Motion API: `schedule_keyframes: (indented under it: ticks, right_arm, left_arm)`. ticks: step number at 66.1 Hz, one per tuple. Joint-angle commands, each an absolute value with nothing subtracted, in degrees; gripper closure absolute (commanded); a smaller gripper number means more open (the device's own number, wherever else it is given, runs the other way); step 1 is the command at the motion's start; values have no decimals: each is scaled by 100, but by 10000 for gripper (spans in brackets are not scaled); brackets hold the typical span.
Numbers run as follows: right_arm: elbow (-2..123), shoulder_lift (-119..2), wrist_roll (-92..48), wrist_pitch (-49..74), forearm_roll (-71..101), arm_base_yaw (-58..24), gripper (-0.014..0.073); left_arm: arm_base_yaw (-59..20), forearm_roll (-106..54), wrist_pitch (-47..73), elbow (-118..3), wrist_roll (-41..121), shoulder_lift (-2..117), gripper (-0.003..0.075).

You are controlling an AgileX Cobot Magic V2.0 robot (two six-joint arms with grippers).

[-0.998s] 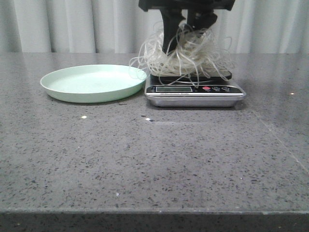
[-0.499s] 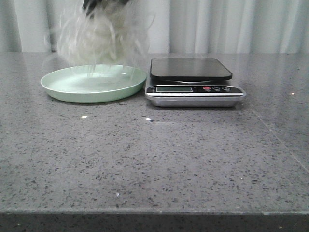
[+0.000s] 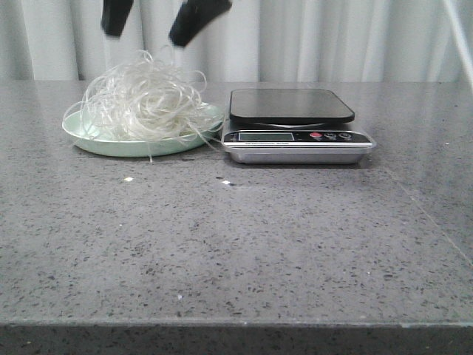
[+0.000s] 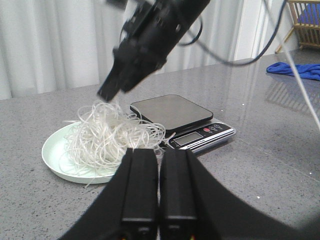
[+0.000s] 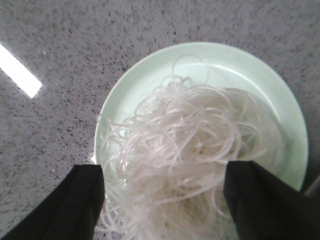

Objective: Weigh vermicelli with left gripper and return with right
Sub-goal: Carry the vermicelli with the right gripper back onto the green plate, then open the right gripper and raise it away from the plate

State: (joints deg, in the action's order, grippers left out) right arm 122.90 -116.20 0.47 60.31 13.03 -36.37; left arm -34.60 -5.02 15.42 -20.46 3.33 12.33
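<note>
The vermicelli [image 3: 144, 100] lies heaped on the pale green plate [image 3: 83, 137], the scale [image 3: 295, 133] beside it bare. My right claw [image 3: 151, 18] hovers spread above; my left claw [image 4: 159, 187] is pressed together, empty. The return looks done.

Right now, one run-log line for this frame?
vermicelli: on green plate | scale: bare | right gripper: open above vermicelli | left gripper: shut, empty

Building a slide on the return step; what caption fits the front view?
Open right gripper hovers above the vermicelli heaped on the green plate, beside the bare scale.
</note>
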Motion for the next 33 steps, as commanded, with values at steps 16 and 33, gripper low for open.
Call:
schedule_keyframes:
  ticks: [16, 33]
  right_arm:
    - [10788, -9458, -36, 5253, 636, -3461, -5]
    - [7773, -7101, -36, 3833, 480, -3461, -5]
  left_arm:
    - [-3470, -550, 1056, -2209, 302, 1301, 593]
    - [-3470, -550, 1056, -2209, 302, 1301, 593]
